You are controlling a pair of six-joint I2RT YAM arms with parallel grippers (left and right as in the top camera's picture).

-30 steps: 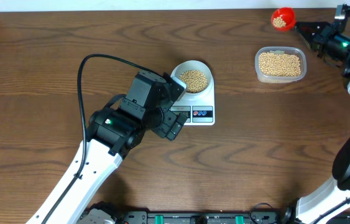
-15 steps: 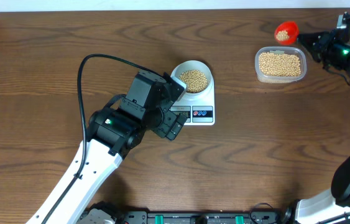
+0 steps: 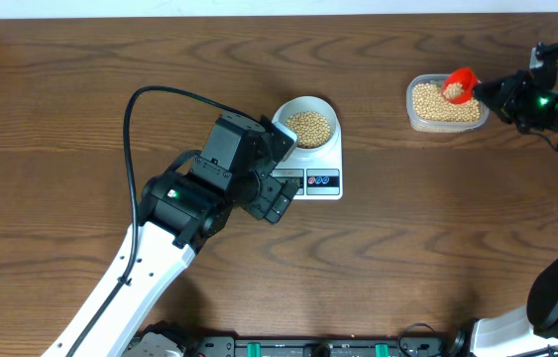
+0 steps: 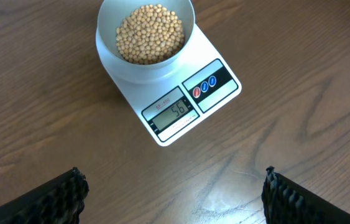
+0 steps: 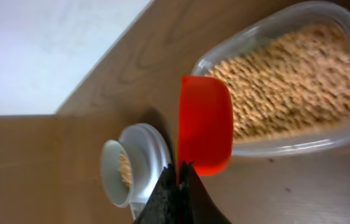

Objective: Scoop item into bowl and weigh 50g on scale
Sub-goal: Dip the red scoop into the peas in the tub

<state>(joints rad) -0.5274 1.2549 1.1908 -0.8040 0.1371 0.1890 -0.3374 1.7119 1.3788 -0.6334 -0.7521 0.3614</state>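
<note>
L gripper (image 4: pixel 175 196) wide open, nothing in it, hovers over wooden table (image 4: pixel 311 124) just short of the scale (image 4: pixel 224 93). LCD reads 56, far as I can tell. Bowl (image 4: pixel 106 37) sits on scale's far end w/ soybeans (image 4: pixel 150 34) piled inside, approx half full. Farther back & well off to the right: clear plastic tub (image 5: pixel 274 146) w/ more beans. R gripper (image 5: pixel 178 180) clamped tight on handle of red scoop (image 5: pixel 204 124), scoop over the tub.
</note>
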